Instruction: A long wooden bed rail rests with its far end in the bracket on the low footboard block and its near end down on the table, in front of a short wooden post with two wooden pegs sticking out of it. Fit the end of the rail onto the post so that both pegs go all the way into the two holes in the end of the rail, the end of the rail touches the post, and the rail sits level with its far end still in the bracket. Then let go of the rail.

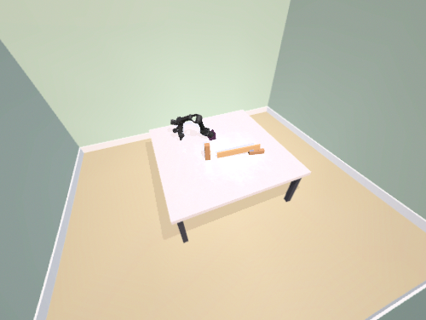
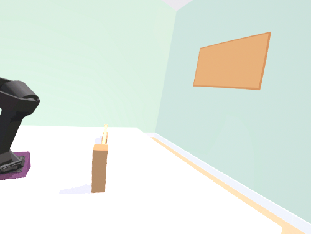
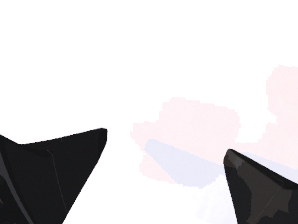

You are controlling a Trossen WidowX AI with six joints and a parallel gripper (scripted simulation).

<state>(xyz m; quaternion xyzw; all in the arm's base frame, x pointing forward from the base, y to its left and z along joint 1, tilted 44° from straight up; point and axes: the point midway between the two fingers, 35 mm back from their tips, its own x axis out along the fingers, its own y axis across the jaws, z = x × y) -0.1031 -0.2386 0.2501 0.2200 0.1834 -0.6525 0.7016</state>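
Note:
The wooden post (image 1: 207, 151) (image 2: 99, 170) stands upright on the table. The long rail (image 1: 238, 151) (image 2: 104, 137) lies to its right in the top view, with a gap between its near end and the post. Its far end is by the low footboard block (image 1: 256, 151); the bracket is too small to make out. The pegs and the rail's holes cannot be seen. My gripper (image 3: 168, 147) is open, with its fingers wide apart and nothing between them. The arm's end is off to the side of the post, away from the rail.
The black arm (image 1: 196, 119) (image 2: 15, 102) stands on the white table (image 1: 192, 187) near its back edge. A purple part (image 1: 212, 134) (image 2: 27, 165) shows at the arm's base. A brown board (image 2: 233, 63) is on the wall.

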